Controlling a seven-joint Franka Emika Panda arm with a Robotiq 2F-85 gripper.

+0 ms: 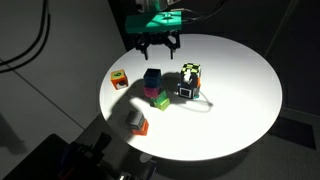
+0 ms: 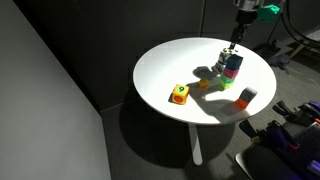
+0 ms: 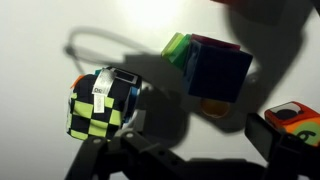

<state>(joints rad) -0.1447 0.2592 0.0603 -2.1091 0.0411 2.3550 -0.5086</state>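
The blue block (image 1: pixel 152 78) sits on top of a small pile near the middle of the round white table (image 1: pixel 240 90). The gripper (image 1: pixel 158 46) hangs above it with its fingers spread wide, holding nothing. A checked cube (image 1: pixel 190 78) sits just beside the pile. An orange cube (image 1: pixel 119 78) and a red block (image 1: pixel 141 125) lie farther off.

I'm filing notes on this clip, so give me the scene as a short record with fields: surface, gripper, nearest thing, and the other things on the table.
surface: round white table
gripper: gripper open, holding nothing, above the table's far side
nearest thing: blue cube, sitting on top of other coloured blocks
beside it: black and green checkered cube, apart from the blue one
further off: orange cube standing alone; red-orange cube near the table's edge
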